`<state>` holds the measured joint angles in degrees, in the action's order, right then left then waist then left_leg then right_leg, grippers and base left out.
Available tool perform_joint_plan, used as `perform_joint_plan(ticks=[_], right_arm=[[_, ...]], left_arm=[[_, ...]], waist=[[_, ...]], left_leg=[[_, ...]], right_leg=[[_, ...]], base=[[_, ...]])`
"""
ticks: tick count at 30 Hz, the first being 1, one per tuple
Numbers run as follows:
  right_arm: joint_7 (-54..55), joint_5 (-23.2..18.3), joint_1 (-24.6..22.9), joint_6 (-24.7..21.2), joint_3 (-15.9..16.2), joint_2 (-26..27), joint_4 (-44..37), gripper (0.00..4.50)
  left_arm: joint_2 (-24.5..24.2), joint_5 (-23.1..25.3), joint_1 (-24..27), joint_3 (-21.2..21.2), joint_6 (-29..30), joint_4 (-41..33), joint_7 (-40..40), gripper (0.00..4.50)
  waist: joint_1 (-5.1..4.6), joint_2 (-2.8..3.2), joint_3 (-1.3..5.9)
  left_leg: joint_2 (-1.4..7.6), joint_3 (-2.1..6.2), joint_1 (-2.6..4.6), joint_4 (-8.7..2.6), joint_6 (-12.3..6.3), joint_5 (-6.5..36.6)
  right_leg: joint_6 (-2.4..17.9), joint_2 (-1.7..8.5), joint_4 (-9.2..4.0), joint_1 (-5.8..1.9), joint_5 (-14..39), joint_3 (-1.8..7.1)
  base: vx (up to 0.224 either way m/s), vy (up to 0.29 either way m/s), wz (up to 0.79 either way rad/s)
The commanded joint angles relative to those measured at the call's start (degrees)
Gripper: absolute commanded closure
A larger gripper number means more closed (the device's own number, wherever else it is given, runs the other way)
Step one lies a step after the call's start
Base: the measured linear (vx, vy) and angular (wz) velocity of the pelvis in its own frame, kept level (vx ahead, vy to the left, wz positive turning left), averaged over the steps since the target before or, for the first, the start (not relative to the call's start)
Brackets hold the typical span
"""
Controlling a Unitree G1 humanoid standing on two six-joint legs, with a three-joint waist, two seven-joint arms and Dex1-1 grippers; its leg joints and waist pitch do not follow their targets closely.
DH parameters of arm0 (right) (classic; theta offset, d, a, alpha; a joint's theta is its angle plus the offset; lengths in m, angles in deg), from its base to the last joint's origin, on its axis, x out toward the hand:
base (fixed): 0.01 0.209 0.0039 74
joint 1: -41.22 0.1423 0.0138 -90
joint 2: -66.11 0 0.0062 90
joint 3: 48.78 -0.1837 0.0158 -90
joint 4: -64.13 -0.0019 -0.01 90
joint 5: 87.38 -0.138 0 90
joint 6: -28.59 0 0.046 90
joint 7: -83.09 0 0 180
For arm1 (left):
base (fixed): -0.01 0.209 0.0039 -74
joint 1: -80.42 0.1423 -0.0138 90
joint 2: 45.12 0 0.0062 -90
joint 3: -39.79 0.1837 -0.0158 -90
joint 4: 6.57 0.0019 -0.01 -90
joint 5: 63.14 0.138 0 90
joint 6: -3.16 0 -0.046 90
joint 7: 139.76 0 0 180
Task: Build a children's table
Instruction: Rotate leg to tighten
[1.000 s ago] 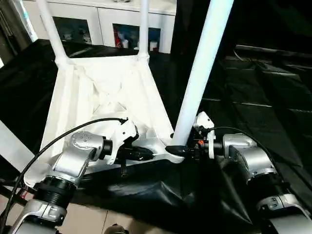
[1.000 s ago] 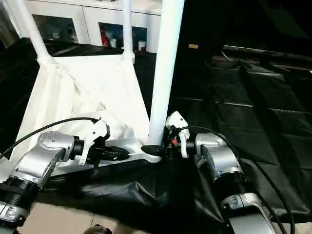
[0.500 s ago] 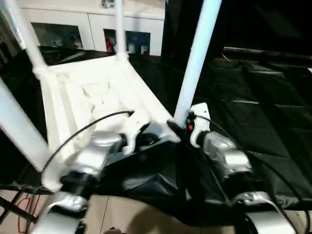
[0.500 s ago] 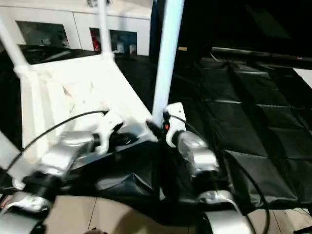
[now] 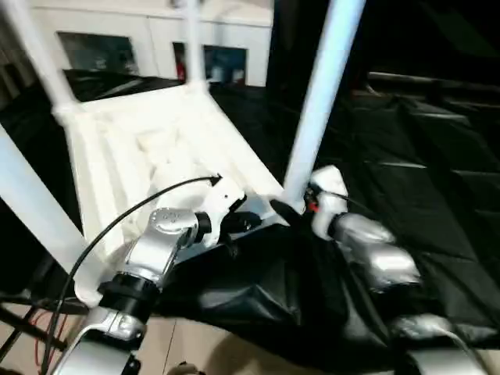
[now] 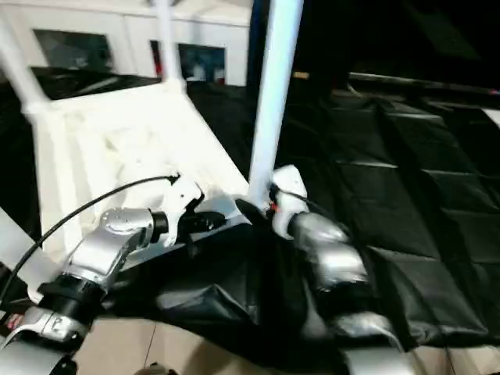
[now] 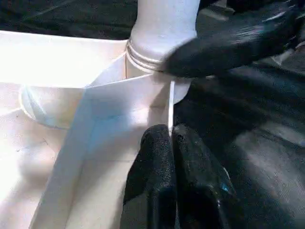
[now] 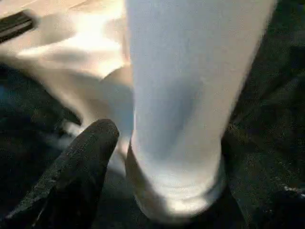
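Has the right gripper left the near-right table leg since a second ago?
No. The right gripper is still at the base of the leg, by its corner socket; the overall picture shift is camera motion.

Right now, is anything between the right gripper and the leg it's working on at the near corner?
Nothing visible. The right gripper is already around the base of the leg, one finger beside it. The left gripper pinches the tabletop's thin rim just below that corner socket.
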<state>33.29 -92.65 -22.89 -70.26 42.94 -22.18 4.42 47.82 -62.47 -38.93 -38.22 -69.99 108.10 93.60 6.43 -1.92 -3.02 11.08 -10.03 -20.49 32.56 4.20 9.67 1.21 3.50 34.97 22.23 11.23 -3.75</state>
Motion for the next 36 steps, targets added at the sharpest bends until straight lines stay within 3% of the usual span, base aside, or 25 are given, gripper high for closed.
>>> perform_joint_plan(ticks=[1,2,3,4,9,10,11,13,19,22,25,29,36], right_arm=[[-9.29,-3.00,-2.54,-1.60,1.44,-4.12,-4.86,0.83],[-10.80,-3.28,-3.13,-1.82,1.28,-5.61,-5.77,0.83],[-11.19,-3.35,-3.28,-1.87,1.24,-5.99,-6.00,0.83],[-12.91,-3.80,-3.99,-2.30,0.97,-7.85,-7.12,0.83],[-16.28,-5.73,-5.78,-3.92,-1.04,-13.44,-9.19,0.83],[-16.32,-5.62,-5.98,-3.75,-1.39,-14.08,-9.25,0.83],[-16.05,-5.60,-6.08,-3.63,-1.79,-14.38,-9.25,0.83],[-16.04,-7.07,-6.60,-4.42,-2.57,-14.70,-10.77,0.83],[-17.06,-9.68,-7.19,-8.34,-0.50,-12.64,-14.52,0.83],[-17.20,-10.29,-7.03,-10.00,0.49,-11.74,-14.87,0.43],[-11.35,-6.20,-4.84,-5.86,1.86,-8.49,-11.88,0.20],[-8.81,-3.85,-3.37,-4.53,3.02,-7.02,-9.94,0.05],[-6.46,-2.70,-0.07,-3.34,4.98,-4.32,-5.21,0.21]], left_arm=[[-0.02,-1.73,-0.20,-0.74,-2.54,-1.69,0.26,4.50],[-0.28,-1.75,-0.12,-0.76,-2.60,-1.69,0.46,4.50],[-0.35,-1.75,-0.10,-0.76,-2.61,-1.68,0.51,4.50],[-0.73,-1.80,0.00,-0.70,-2.76,-1.70,0.90,4.50],[-2.52,-2.61,0.38,0.02,-3.39,-2.33,4.44,4.50],[-2.88,-2.81,0.54,0.25,-3.50,-2.61,5.30,4.50],[-3.15,-2.90,0.67,0.45,-3.86,-2.75,5.97,4.50],[-3.85,-3.27,1.00,1.15,-4.54,-3.13,7.79,4.50],[-4.61,-4.04,1.67,2.26,-4.89,-4.37,10.19,4.50],[-4.56,-4.06,1.95,2.49,-4.85,-4.63,10.49,4.50],[-4.50,-3.99,2.50,2.97,-4.66,-5.33,10.93,4.50],[-4.51,-4.03,2.69,3.17,-4.50,-5.64,10.90,4.50],[-5.12,-3.93,3.36,3.63,-3.92,-6.63,10.91,4.50]], waist=[[-0.04,-0.36,3.51],[0.05,0.06,3.45],[0.06,-0.32,3.45],[0.04,-0.36,3.43],[0.04,-0.59,3.40],[0.04,-0.17,3.37],[0.00,-0.37,3.43],[0.02,-0.06,3.53],[0.12,0.15,3.69],[0.40,0.34,3.67],[0.26,0.33,3.63],[0.05,0.27,3.60],[-0.02,0.09,3.75]], left_leg=[[2.33,0.48,0.31,-3.19,-3.63,8.99],[2.38,0.53,0.39,-3.20,-3.83,9.29],[2.38,0.46,0.36,-3.04,-4.24,10.03],[2.29,0.52,0.13,-3.09,-4.41,9.96],[2.24,0.53,0.26,-2.97,-4.34,10.10],[2.23,0.55,0.30,-2.97,-4.27,10.02],[2.24,0.54,0.28,-2.94,-4.16,9.82],[2.32,0.57,0.30,-2.92,-4.28,9.35],[2.56,0.60,0.35,-2.87,-4.76,8.76],[2.65,0.56,0.41,-2.90,-4.52,8.86],[2.57,0.61,0.46,-3.02,-3.25,9.97],[2.48,0.63,0.50,-3.12,-1.99,10.10],[2.44,0.52,0.45,-2.96,-2.63,8.65]], right_leg=[[10.72,4.79,-4.08,-2.89,7.37,2.99],[10.68,4.81,-4.14,-2.86,7.57,2.99],[10.62,4.74,-4.24,-2.87,8.03,2.96],[10.45,4.85,-4.33,-2.96,8.95,2.90],[10.13,4.76,-4.68,-2.76,12.43,2.79],[10.14,4.76,-4.69,-2.65,12.75,2.80],[10.21,4.69,-4.67,-2.66,12.32,2.78],[10.91,4.69,-4.43,-2.68,10.47,2.77],[12.66,4.62,-3.85,-2.76,5.76,2.70],[13.20,4.60,-3.80,-2.71,5.38,2.68],[12.89,4.81,-3.98,-2.61,7.08,2.70],[12.43,4.81,-3.89,-2.62,7.88,2.81],[12.86,4.83,-3.49,-2.69,4.76,2.85]], base=[[0.000,0.000,0.00],[0.000,0.000,0.00],[0.000,0.000,0.00],[0.000,0.000,0.00],[0.000,0.000,0.00],[0.000,0.000,0.00],[0.000,0.000,0.00],[0.000,0.000,0.00],[0.000,0.000,0.00],[0.000,0.000,0.00],[0.000,0.000,0.00],[0.000,0.000,0.00],[0.000,0.000,0.00]])
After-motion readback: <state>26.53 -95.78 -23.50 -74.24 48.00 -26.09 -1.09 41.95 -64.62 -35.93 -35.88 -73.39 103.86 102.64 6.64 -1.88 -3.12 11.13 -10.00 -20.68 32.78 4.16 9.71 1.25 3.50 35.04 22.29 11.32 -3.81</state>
